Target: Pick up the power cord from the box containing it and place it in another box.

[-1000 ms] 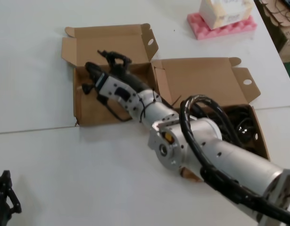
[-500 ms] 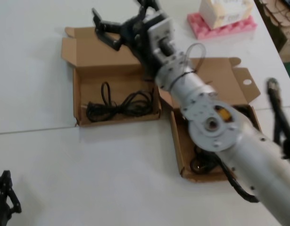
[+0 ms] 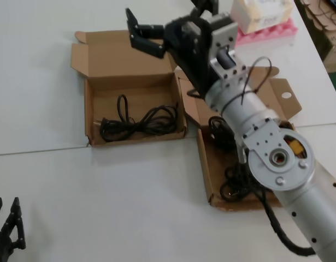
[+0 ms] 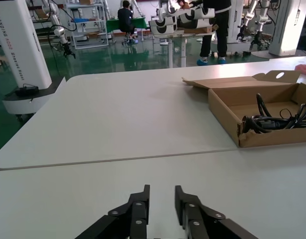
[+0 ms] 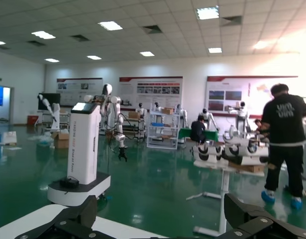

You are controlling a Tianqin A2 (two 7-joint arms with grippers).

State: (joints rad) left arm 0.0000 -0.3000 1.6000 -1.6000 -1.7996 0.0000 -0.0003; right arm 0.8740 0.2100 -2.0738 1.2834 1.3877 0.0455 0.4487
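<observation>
The black power cord point(image 3: 136, 122) lies coiled in the left brown box point(image 3: 94, 91), which has frayed front corners and a round-holed lid tab. It also shows in the left wrist view point(image 4: 272, 122). The right brown box point(image 3: 207, 164), with an oval-holed splayed lid flap, holds more black cord point(image 3: 233, 183) and is partly hidden by my right arm. My right gripper point(image 3: 165, 12) is open and empty, raised high above the back of the two boxes. In its wrist view it point(image 5: 157, 219) faces the room. My left gripper point(image 3: 5, 212) is open and empty at the table's near left corner.
A pink foam tray with a white box point(image 3: 258, 21) stands at the back right. Brown cardboard pieces point(image 3: 320, 22) lie at the far right edge. A seam crosses the white table point(image 3: 42, 150) in front of the left box.
My right gripper was high above the left box with the cord. It let go, rose and swung back and to the right; the cord now lies in that box.
</observation>
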